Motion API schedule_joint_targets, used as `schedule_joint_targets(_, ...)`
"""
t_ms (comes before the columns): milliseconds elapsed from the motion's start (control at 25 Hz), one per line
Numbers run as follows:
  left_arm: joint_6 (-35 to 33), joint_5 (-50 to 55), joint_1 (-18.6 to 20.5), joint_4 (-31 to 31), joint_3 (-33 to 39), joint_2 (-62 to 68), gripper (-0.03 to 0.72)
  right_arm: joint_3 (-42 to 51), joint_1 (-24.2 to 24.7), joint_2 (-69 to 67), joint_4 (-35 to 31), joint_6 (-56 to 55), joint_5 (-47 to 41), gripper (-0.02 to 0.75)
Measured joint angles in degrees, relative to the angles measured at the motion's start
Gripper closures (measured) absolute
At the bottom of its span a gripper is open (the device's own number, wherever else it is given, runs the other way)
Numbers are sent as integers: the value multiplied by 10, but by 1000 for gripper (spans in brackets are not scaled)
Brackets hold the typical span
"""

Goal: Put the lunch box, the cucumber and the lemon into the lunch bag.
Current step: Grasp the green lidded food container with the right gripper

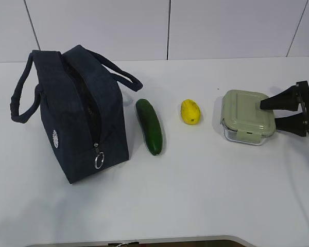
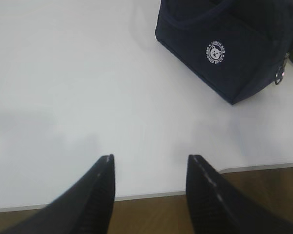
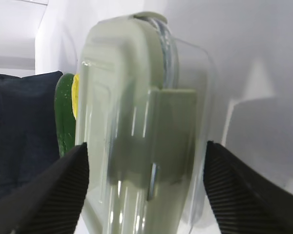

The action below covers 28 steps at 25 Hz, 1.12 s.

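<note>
You see the lunch box [image 1: 247, 116] standing flat near the right edge of the tabletop [image 1: 206, 195], green lid up, with the right gripper [image 1: 266, 114] reaching in from that edge at its level. The upper finger lies over the lid's right end and the lower finger runs along the box's near right corner; in the right wrist view the right gripper [image 3: 145, 161] straddles the lunch box [image 3: 136, 136], one ridged pad on each side of it, spread wide, with a sliver of space visible between each pad and the box, so you cannot call it a grip. The box rests on the table. Toward the middle, the lemon [image 1: 190, 111] lies just beside the box's left end but apart from it, and the cucumber [image 1: 149, 125] lies a little further left, its length running from the far side toward the near edge. The lunch bag [image 1: 77, 113] stands upright near the left edge, just beside the cucumber, its zipper parted along the top and its ring pull [image 1: 99, 161] hanging at the near end. The left gripper [image 2: 150, 168] hovers above the tabletop's near edge, half spread and holding nothing, with the lunch bag [image 2: 234, 44] well ahead of it, white emblem [image 2: 215, 52] facing it.
</note>
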State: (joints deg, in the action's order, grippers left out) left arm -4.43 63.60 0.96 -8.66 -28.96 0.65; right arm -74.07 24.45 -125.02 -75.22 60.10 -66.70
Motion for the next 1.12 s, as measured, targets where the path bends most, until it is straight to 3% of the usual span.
schedule_joint_targets(1120, 0, 0, 0, 0, 0, 0, 347, 0, -10, 0, -10, 1, 0, 160)
